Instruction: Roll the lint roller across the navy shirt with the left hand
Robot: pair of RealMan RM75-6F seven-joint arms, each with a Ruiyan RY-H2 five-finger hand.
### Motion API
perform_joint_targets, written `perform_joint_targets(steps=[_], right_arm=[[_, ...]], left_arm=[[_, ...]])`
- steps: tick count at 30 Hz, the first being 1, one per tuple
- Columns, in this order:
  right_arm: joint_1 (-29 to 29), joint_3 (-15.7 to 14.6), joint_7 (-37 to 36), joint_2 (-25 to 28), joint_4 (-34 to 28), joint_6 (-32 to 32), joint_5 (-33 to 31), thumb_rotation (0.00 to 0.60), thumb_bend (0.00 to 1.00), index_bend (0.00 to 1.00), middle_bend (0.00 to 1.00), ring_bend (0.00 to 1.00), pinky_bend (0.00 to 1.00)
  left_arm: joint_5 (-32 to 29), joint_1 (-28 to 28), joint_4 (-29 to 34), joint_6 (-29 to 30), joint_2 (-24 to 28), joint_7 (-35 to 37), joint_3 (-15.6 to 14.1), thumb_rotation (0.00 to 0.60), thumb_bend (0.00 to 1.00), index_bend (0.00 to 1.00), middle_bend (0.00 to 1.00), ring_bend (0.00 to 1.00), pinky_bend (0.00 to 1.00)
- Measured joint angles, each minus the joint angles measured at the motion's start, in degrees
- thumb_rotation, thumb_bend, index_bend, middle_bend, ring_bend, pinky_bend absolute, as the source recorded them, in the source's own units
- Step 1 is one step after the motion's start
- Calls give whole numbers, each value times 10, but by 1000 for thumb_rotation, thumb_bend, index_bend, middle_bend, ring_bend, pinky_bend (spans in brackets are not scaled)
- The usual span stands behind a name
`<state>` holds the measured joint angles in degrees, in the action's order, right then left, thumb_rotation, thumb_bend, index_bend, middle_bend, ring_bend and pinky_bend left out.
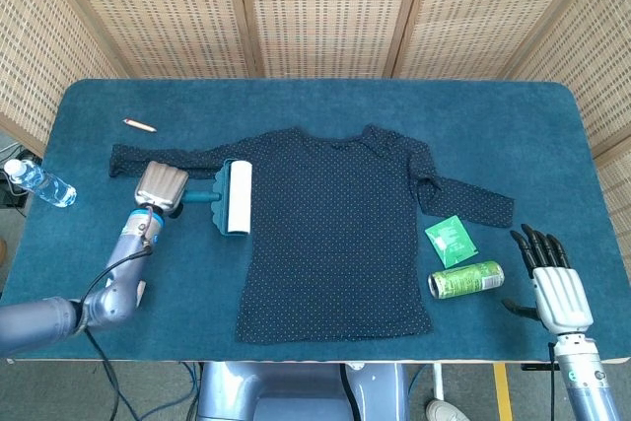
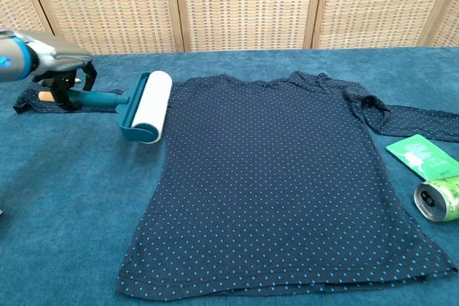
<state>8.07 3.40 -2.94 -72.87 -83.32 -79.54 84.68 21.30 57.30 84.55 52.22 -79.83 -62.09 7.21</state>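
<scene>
Head view: left robot hand (image 1: pixel 161 187) grips the roller (image 1: pixel 235 197) by its teal handle, the white drum held just above the shirt's (image 1: pixel 340 234) left edge. Right robot hand (image 1: pixel 553 278) lies empty, fingers spread, near a green can (image 1: pixel 465 279); its label is unreadable.

My table (image 1: pixel 325 105), covered in blue cloth, carries a navy dotted shirt (image 1: pixel 340 234) spread flat at centre, a pencil (image 1: pixel 139 125) and water bottle (image 1: pixel 39 182) far left, and a green packet (image 1: pixel 452 240) beside a green can (image 1: pixel 465 280) on its side at right.
</scene>
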Motion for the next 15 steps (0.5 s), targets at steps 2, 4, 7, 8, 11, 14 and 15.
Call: perform_joint_targets(steps=[2, 4, 7, 8, 11, 14, 15], right_arm=[[1, 1, -1, -1, 3, 5, -3, 600, 24, 0, 0, 0, 0], [3, 1, -2, -2, 7, 9, -7, 600, 23, 0, 0, 0, 0], [3, 2, -4, -3, 9, 12, -10, 600, 23, 0, 0, 0, 0], [4, 2, -5, -3, 10, 13, -11, 600, 23, 0, 0, 0, 0], [5, 3, -8, -4, 14, 19, -17, 600, 23, 0, 0, 0, 0], [7, 5, -14, -4, 18, 26, -23, 600, 23, 0, 0, 0, 0], [7, 5, -16, -4, 19, 28, -24, 600, 23, 0, 0, 0, 0]], left_arm=[[-39, 26, -5, 1, -10, -26, -2, 600, 493, 848, 834, 722, 649], [-67, 45, -13, 1, -22, -46, -5, 600, 493, 849, 834, 722, 649], [-101, 70, -30, -3, -42, -67, -10, 600, 493, 849, 834, 722, 649], [-110, 78, -39, -6, -50, -74, -13, 600, 493, 849, 834, 722, 649], [-128, 94, -58, -11, -67, -89, -20, 600, 493, 850, 834, 722, 649], [-151, 111, -75, -13, -85, -110, -26, 600, 495, 851, 834, 722, 649], [-159, 117, -80, -13, -91, -117, -27, 600, 496, 851, 834, 722, 649]])
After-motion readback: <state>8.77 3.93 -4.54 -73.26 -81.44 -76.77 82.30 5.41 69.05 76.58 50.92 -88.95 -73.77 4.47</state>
